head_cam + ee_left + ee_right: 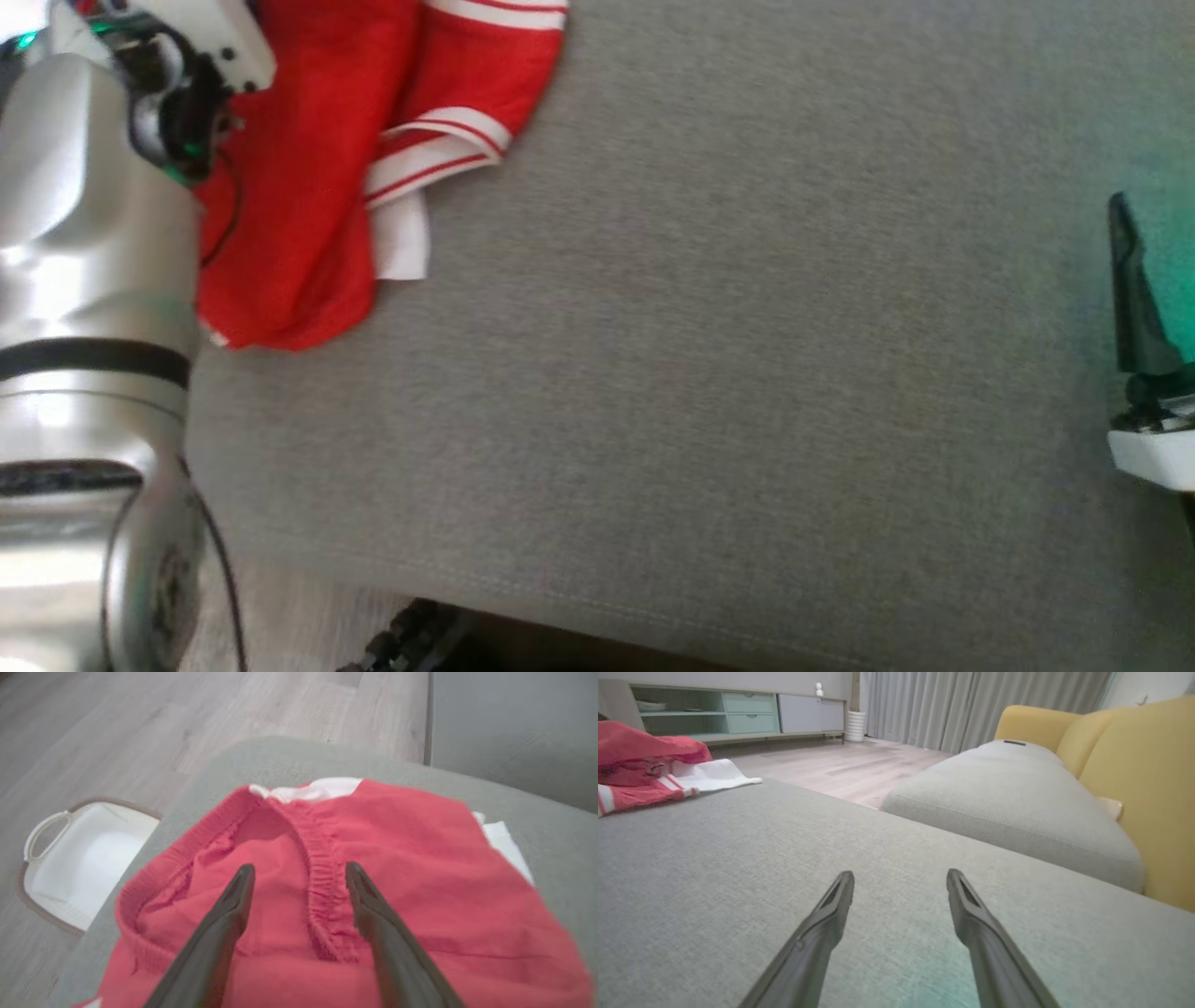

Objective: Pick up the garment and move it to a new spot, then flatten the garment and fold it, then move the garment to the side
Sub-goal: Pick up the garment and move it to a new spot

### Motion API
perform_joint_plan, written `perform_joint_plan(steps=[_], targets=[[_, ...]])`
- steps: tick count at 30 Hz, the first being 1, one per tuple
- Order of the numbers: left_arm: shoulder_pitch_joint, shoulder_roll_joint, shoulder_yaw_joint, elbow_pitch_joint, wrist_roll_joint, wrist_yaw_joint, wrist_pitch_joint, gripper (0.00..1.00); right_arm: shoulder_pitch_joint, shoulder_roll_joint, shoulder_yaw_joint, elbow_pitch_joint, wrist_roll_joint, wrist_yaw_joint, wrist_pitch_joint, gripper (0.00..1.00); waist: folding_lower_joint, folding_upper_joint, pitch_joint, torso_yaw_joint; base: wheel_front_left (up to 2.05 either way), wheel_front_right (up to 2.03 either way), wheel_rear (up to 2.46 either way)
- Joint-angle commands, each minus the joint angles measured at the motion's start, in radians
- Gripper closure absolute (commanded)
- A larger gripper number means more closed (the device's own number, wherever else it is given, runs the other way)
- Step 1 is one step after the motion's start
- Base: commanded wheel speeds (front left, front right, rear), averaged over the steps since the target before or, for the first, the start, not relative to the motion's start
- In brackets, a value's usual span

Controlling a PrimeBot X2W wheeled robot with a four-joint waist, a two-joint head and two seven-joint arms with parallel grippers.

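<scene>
Two grippers, both w/ jaws spread, nothing held.

Head view: garment (299,187), red shorts w/ white stripes, lies bunched at 11 o'clock on grey cushion (700,373). Centre thru 4 o'clock is bare, so there's room to lay it flat. Front seam runs along 6 o'clock.

Left wrist view: left gripper (299,872) hovers over elastic waistband (322,877), a finger either side. Best bet: drop straight down & pinch the band, not loose cloth, so it lifts whole. Cushion edge & basket (93,858) sit at 9 o'clock; carry away from there.

Right wrist view: right gripper (901,877) is above bare cushion, garment at 10 o'clock, well apart. 2nd cushion (1017,798) at 2 o'clock.
</scene>
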Motion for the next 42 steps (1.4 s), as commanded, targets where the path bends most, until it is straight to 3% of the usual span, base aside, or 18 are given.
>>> perform_joint_plan(steps=[1,5,6,7,14,23,31,36,42], targets=[[-0.043,0.062,0.025,-0.018,-0.001,0.005,-0.011,0.00,0.002,-0.007,0.006,-0.031,0.002,0.008,-0.009,0.00,0.0000,0.0000,0.034,-0.036,0.00,0.00,0.00],[-0.072,0.086,0.030,0.062,-0.004,0.014,-0.046,0.00,0.007,0.008,-0.012,-0.041,0.002,0.008,-0.009,0.00,0.0000,0.0000,0.057,-0.066,0.00,0.00,0.00],[-0.076,0.093,0.033,0.079,-0.005,0.019,-0.057,0.08,0.006,0.013,-0.015,-0.041,0.002,0.008,-0.009,0.00,0.0000,0.0000,0.058,-0.073,0.00,0.00,0.00],[-0.084,0.106,0.031,0.103,0.000,0.026,-0.094,1.00,0.007,0.020,-0.014,-0.042,0.000,0.008,-0.009,0.00,0.0000,0.0000,0.059,-0.082,0.00,0.00,0.00],[-0.139,0.130,-0.001,0.133,0.021,-0.012,-0.231,1.00,0.009,0.047,-0.011,-0.028,-0.006,0.008,-0.009,0.00,0.0000,0.0000,0.020,-0.079,0.00,0.00,0.00],[-0.207,0.155,-0.103,0.116,0.078,-0.077,-0.318,1.00,-0.011,0.130,0.056,0.022,-0.008,0.008,-0.009,0.00,0.0000,0.0000,-0.165,-0.107,0.00,0.00,0.00],[-0.254,0.153,-0.212,0.031,0.071,-0.094,-0.285,1.00,-0.032,0.215,0.119,0.054,-0.011,0.008,-0.009,0.00,0.0000,0.0000,-0.318,-0.207,0.00,0.00,0.00],[-0.253,0.151,-0.347,-0.096,-0.013,-0.094,-0.227,1.00,-0.037,0.277,0.146,0.042,-0.010,0.008,-0.009,0.00,0.0000,0.0000,-0.388,-0.319,0.00,0.00,0.00],[-0.229,0.137,-0.439,-0.235,-0.101,-0.094,-0.192,1.00,-0.043,0.313,0.174,0.018,-0.005,0.008,-0.009,0.00,0.0000,0.0000,-0.421,-0.442,0.00,0.00,0.00]])
